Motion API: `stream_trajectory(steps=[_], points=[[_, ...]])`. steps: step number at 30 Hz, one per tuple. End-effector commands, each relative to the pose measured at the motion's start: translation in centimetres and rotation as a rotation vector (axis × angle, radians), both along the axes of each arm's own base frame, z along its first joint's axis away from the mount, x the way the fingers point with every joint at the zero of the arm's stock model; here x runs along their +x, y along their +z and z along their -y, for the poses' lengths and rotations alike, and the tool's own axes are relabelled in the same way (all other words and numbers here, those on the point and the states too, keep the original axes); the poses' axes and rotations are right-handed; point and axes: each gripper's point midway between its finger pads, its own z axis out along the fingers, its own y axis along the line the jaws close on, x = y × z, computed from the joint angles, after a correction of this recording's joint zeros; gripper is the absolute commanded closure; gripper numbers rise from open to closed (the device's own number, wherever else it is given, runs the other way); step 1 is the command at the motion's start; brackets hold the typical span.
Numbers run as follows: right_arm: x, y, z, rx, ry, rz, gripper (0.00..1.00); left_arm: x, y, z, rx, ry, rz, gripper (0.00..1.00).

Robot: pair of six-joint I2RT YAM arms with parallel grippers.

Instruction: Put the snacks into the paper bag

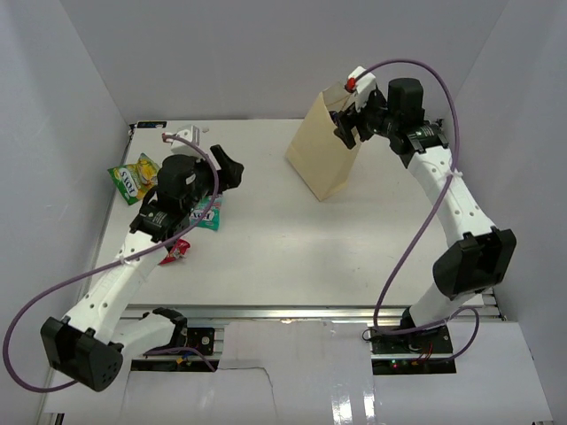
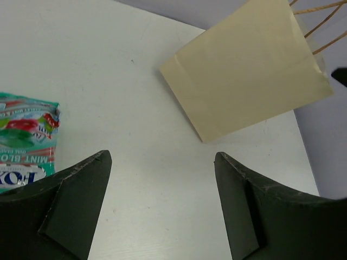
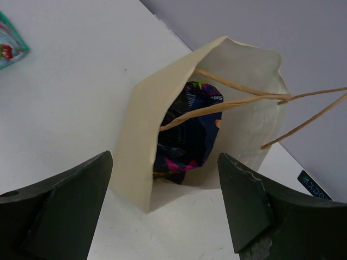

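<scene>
The tan paper bag stands at the back right of the table with its mouth open. In the right wrist view the bag holds the dark blue-purple chip bag, and its twisted handles cross the opening. My right gripper is open and empty just above the bag's mouth. My left gripper is open and empty over bare table. A teal packet lies next to it. A green-yellow packet and a red-pink packet lie at the left.
White walls close in the table on the left, back and right. A small black fitting sits at the back left edge. The left arm's forearm partly covers the red-pink packet. The bag also shows in the left wrist view.
</scene>
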Motion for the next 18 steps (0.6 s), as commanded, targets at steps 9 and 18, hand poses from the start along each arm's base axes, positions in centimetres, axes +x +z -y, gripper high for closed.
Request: stream_trajectory(steps=[9,18], points=[[2.6,-4.6,-3.5,-0.106,0.038,-0.131,0.28,-4.2,-2.0,-2.6,-0.081,0.101,-0.063,0.12],[-3.8,-7.1,-11.6,-0.151,0.324,-0.198,0.72,-4.3,-3.2,-2.8,-0.082,0.116,-0.087,0.12]])
